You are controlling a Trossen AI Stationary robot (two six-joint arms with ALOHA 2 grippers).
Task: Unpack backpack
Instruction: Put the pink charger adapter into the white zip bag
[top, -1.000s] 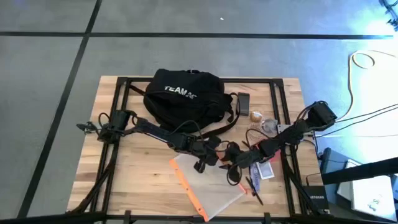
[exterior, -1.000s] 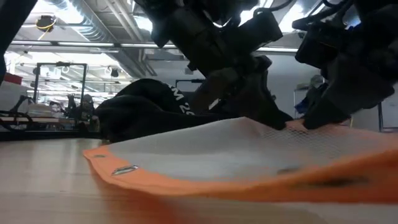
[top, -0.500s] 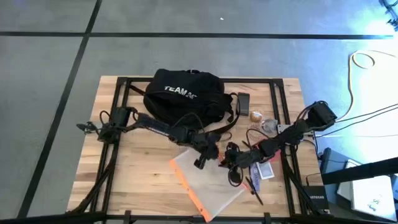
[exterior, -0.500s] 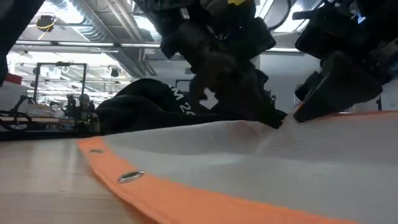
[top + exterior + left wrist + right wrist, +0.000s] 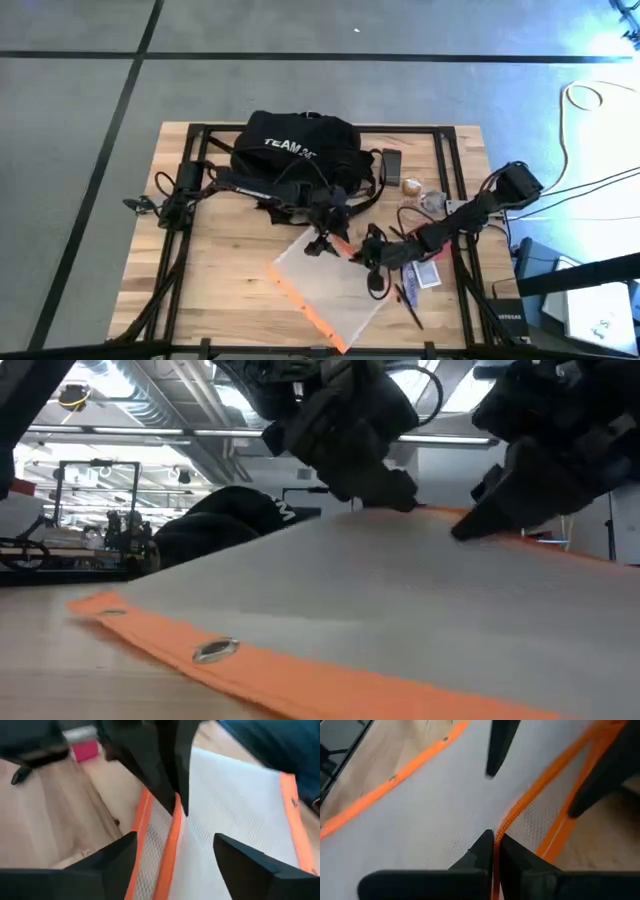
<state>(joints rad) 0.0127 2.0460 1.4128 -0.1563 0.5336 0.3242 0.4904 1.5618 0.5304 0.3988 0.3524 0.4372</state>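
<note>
One pincer grips the pouch [image 5: 330,290] on the wooden table [image 5: 225,270].

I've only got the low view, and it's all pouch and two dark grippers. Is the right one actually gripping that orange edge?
Observer: Yes. Its wrist view shows the right gripper shut on the orange zipper edge of the pouch.
Operator: And the left one?
Observer: The left gripper is open, with its fingers astride the same orange edge and not pinching it.
Operator: Where's the backpack?
Observer: From above, the backpack sits at the far side of the table, beyond the pouch, with a small dark item lying beside it.
</note>
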